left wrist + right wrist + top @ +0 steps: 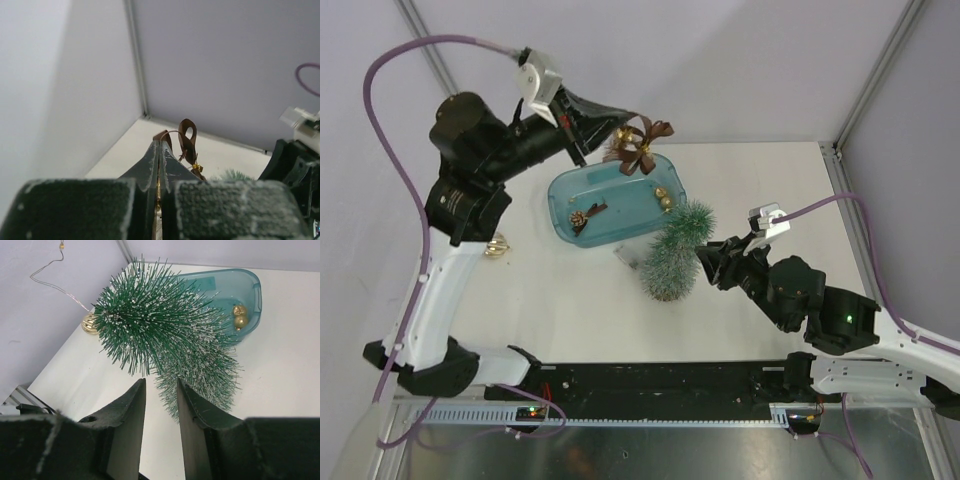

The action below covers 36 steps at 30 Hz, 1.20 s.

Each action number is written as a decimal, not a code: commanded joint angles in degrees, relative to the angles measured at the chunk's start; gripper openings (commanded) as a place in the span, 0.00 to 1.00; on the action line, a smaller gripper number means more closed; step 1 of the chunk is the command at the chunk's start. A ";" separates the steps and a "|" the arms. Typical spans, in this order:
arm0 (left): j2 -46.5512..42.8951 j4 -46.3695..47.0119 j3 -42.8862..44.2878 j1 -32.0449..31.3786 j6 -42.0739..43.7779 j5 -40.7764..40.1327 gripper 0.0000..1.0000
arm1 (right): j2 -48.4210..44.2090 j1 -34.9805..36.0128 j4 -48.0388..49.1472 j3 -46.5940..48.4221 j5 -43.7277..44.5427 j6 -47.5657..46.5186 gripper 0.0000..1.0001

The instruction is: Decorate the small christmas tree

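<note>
Your left gripper (618,127) is pinched shut on a brown ribbon bow (642,146). The bow has glossy satin loops with small gold bells at the knot, and it hangs over the far rim of the blue tub (630,190). The tub is translucent plastic, a shallow rounded oblong with a moulded lip. Inside it lie a scaly brown pine cone (580,217) at the left end and a pair of shiny gold baubles (663,197) at the right end.

The small christmas tree (672,258) stands on the matte white table (570,310), just off the tub's near right corner. It is a bristly cone of stiff dark green needles, each tipped with white frost, and its crown reaches toward the tub's rim. A ribbed gold ball (498,247) sits on the table well to the left of the tub.

Your right gripper (706,262) is on the side of the tree away from the tub, with its jaws apart. In the right wrist view a few lower needle tips show in the gap, but you cannot tell from there whether the fingers touch them.

Only the overhead view gives you the pine cone. The left wrist view shows the two dark, scuffed fingers pressed flat together, with one ribbon loop curling out above them. The right wrist view gives you the frosted needle texture up close, while the tree's base stays hidden.
</note>
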 commanded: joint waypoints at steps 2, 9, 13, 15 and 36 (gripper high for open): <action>-4.58 -1.97 -15.66 1.22 -0.75 -8.56 0.00 | -0.96 0.30 0.48 2.17 1.43 -0.25 0.36; -11.05 -2.51 -32.75 1.28 -0.79 -7.08 0.00 | -1.87 0.30 0.93 0.81 1.78 -0.26 0.36; -10.35 -2.50 -34.32 0.79 -3.16 -3.43 0.00 | -1.29 0.19 1.37 0.38 1.88 -0.58 0.35; -9.01 -2.36 -33.80 -0.28 -5.47 -2.25 0.00 | -1.07 0.17 2.13 -0.09 1.90 -0.71 0.35; -7.29 -1.39 -41.81 -7.17 -15.19 4.83 0.01 | 3.96 -5.64 3.99 -3.22 -3.55 -1.68 0.35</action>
